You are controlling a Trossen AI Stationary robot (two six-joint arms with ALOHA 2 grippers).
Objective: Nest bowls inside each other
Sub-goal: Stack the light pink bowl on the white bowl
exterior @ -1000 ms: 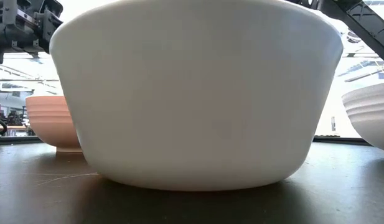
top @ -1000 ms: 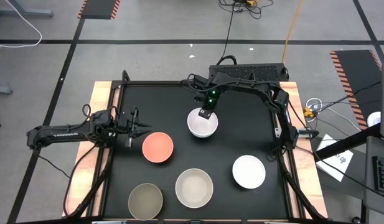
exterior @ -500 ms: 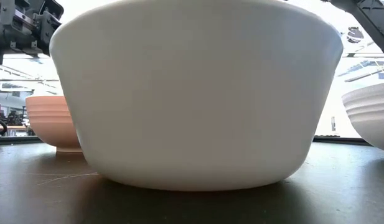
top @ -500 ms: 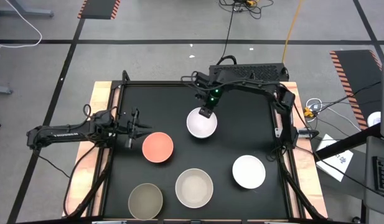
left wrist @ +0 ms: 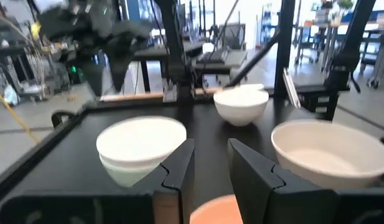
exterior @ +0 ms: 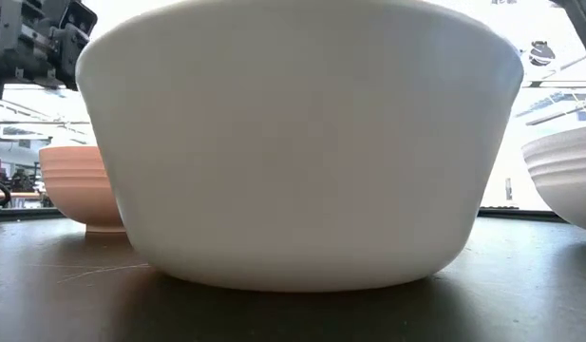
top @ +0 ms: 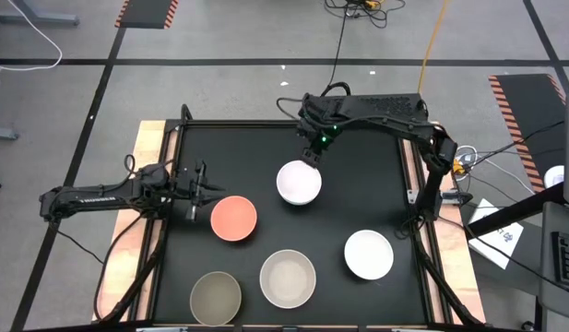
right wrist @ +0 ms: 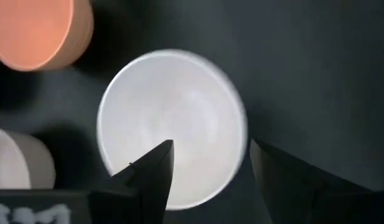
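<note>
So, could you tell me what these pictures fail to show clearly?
- Low view: the cream bowl fills the frame and hides most of the table behind it.
- Low view: the white bowl is cut off by the right edge.
- Left wrist view: the right gripper is blurred.
- High view: the mint green bowl is nowhere to be seen.

Right gripper [top: 311, 157] up high, fingers wide apart. Left gripper [top: 210, 192] low, reaching sideways, fingers a little apart.
</note>
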